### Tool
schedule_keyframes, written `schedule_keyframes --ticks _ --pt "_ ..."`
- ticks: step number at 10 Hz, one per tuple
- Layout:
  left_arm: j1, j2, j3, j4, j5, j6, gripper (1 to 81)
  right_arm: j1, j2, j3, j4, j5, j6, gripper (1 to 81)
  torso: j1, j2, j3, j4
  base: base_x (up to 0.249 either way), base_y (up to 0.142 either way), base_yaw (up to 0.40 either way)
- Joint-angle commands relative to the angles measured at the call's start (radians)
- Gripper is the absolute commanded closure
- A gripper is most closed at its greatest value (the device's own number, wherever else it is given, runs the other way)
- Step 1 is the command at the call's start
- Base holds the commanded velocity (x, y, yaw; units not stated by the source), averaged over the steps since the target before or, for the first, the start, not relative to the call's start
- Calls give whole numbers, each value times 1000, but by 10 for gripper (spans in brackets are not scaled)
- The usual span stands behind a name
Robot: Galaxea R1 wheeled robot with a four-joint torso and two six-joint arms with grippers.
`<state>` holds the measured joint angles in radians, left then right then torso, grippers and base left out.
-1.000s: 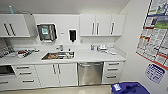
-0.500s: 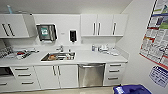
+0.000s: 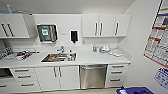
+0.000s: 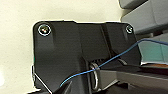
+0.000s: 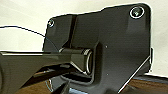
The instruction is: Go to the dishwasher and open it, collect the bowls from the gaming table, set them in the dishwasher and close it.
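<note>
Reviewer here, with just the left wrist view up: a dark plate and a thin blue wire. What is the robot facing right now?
Observer: In the head view it faces a kitchenette, with the dishwasher built in under the white counter.
Operator: Is the dishwasher door open?
Observer: No, it is shut; its steel bar handle runs across the top of the front.
Operator: What sits beside it?
Observer: In the head view, white drawers are on its right, and a sink is set into the counter further left.
</note>
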<state>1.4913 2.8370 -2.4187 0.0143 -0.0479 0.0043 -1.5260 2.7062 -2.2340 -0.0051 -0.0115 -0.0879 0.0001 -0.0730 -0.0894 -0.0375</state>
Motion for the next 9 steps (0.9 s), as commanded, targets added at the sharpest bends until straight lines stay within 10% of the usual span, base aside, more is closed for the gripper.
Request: schedule_keyframes --ticks 1,9 --pt "-48 -11 7 1 52 10 10 49 -23 10 -7 -58 -4 10 0 0 0 0 93 0 0" --pt "-48 -10 7 0 52 8 10 49 -20 1 -7 -56 -4 10 0 0 0 0 93 0 0"
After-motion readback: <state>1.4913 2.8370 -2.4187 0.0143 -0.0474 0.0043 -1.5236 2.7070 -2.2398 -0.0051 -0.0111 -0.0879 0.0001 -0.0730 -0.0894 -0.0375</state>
